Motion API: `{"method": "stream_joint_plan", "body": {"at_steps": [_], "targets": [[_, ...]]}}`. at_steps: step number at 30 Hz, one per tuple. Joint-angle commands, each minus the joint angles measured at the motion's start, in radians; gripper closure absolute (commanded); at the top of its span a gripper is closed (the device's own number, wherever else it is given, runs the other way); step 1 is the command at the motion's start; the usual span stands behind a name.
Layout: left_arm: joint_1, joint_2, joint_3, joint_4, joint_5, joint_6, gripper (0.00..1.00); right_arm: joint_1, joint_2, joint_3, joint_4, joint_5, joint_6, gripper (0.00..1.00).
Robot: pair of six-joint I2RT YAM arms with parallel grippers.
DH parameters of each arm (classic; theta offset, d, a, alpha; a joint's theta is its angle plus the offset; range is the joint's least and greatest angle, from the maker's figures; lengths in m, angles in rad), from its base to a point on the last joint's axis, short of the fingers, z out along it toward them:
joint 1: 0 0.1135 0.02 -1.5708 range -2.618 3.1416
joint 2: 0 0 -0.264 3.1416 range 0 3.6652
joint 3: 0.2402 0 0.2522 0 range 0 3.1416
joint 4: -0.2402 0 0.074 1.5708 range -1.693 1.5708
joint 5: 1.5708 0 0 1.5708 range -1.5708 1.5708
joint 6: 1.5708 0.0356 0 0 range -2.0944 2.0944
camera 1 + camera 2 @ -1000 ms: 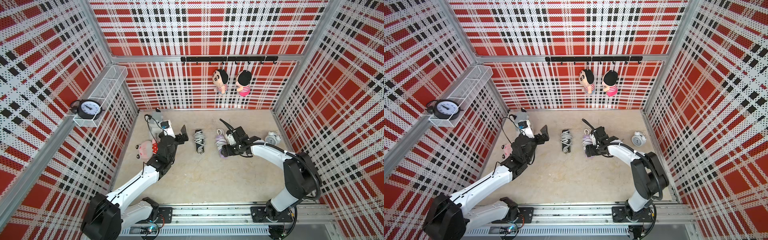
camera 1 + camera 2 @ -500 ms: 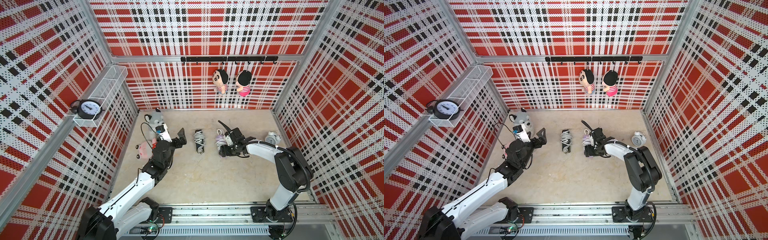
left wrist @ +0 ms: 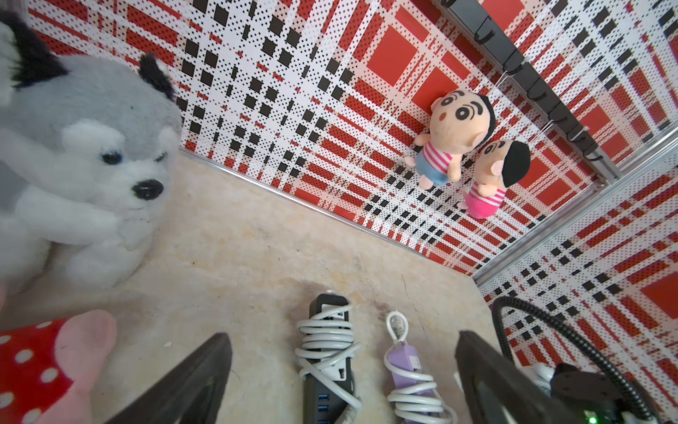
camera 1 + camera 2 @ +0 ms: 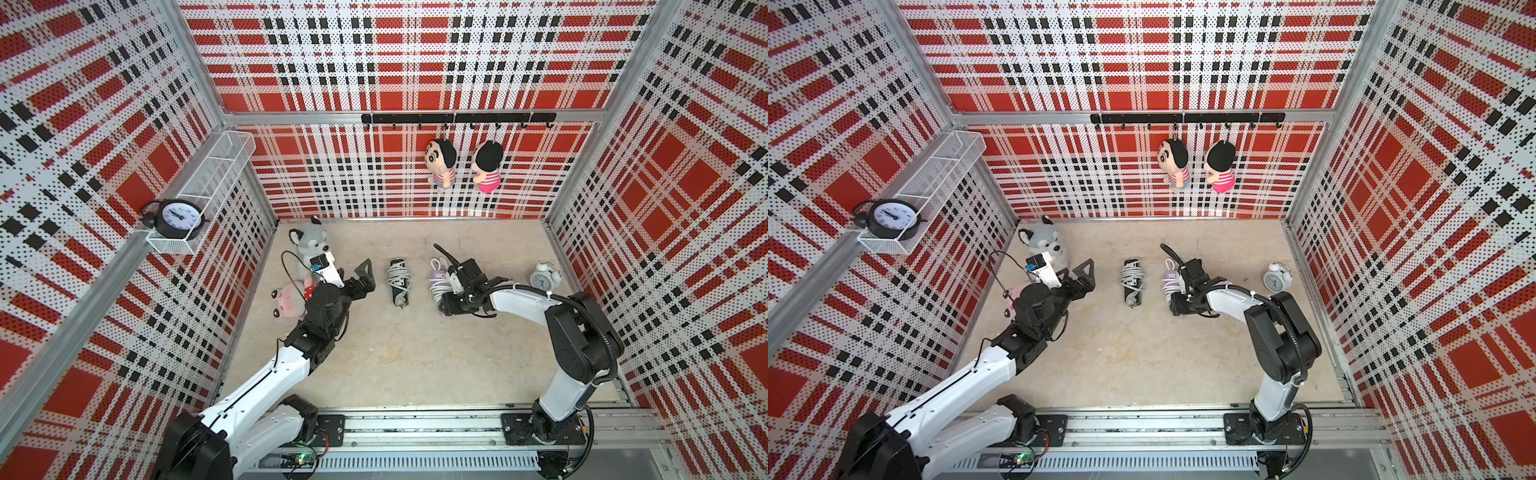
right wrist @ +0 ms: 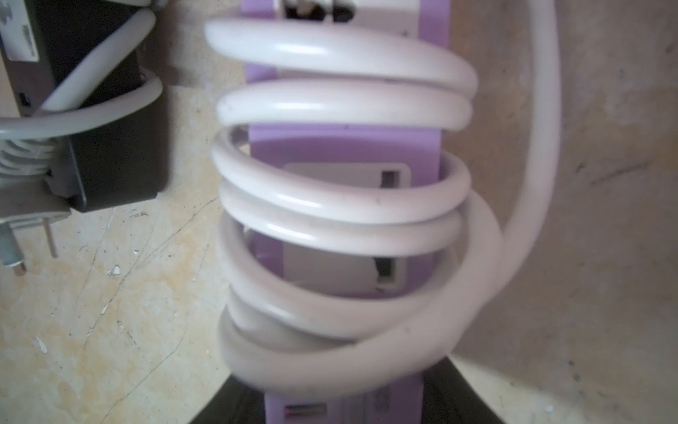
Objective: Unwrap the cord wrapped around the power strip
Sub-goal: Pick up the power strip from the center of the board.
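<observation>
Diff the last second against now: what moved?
Right gripper narrowed its jaws around the end of the purple power strip; firm contact can't be told. Left arm shifted back slightly, baring more of the husky plush; left gripper stayed wide open. Purple and black power strip unmoved, cords still wrapped.

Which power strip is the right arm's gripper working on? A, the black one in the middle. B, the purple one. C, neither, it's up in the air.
B: the right gripper sits at the near end of the purple power strip, jaws on either side, with the white cord coiled around the strip.
</observation>
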Motion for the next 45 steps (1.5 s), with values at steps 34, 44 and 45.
{"method": "stream_joint_plan", "body": {"at_steps": [34, 44, 45], "targets": [[-0.108, 0.605, 0.090, 0.634, 0.551, -0.429, 0.02, 0.180, -0.401, -0.334, 0.611, 0.109, -0.481, 0.82], [-0.108, 0.666, 0.152, 0.584, 0.538, -0.382, 0.13, 0.200, -0.413, -0.334, 0.622, 0.077, -0.492, 0.81], [-0.108, 0.669, 0.155, 0.585, 0.539, -0.380, 0.18, 0.200, -0.414, -0.332, 0.621, 0.071, -0.490, 0.81]]}}
